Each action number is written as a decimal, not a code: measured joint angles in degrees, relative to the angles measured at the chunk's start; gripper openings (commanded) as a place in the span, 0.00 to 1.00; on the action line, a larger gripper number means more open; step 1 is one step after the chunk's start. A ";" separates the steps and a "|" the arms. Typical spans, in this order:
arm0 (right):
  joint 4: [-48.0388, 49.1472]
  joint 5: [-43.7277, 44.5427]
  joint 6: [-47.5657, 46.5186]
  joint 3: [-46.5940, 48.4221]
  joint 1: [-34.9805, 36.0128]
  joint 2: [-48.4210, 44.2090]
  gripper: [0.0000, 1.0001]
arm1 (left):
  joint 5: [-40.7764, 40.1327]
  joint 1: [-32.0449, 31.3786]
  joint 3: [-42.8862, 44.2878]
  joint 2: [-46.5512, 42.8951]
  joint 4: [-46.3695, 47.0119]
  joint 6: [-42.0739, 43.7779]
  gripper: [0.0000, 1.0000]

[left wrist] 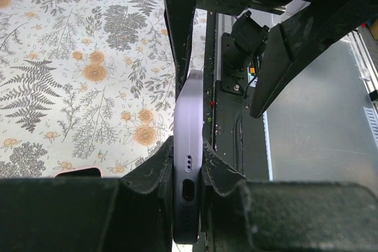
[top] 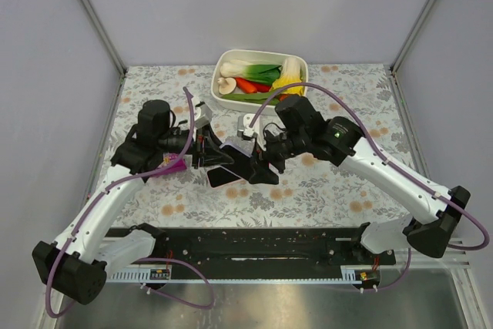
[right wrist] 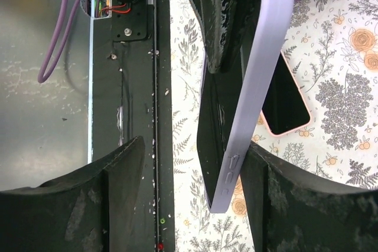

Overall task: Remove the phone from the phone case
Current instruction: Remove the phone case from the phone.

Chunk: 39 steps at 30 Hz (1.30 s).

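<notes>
Extraction is not complete. Your left fingers [left wrist: 227,175] are clamped on the lavender phone case [right wrist: 260,69], held on edge above the counter [top: 347,190], on the arm-base side of the white tub [top: 260,52]. The phone [right wrist: 211,146] appears still seated inside. Your right fingers [right wrist: 118,187] stand wide apart astride the case's free end, gripping nothing.

The white-shelled left arm [top: 108,202] and right arm [top: 389,171] bend inward from their bases and meet nose to nose, the black left gripper [top: 209,156] pinched tight on a lavender phone case [right wrist: 254,87], the black right gripper [top: 262,169] straddling that case's edge with jaws spread wide.
</notes>
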 measured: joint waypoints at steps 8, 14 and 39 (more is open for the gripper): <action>5.88 -2.45 3.72 -1.86 -5.14 0.26 0.72 | -0.79 3.34 -1.22 -0.13 7.78 -10.34 0.00; 8.92 -2.67 6.29 -2.27 -9.44 -0.92 0.72 | -1.75 5.53 -1.27 -0.11 14.99 -19.10 0.00; 24.57 -26.86 14.47 -12.61 -18.32 -3.41 0.56 | 0.00 8.41 -8.04 0.00 53.53 -57.55 0.00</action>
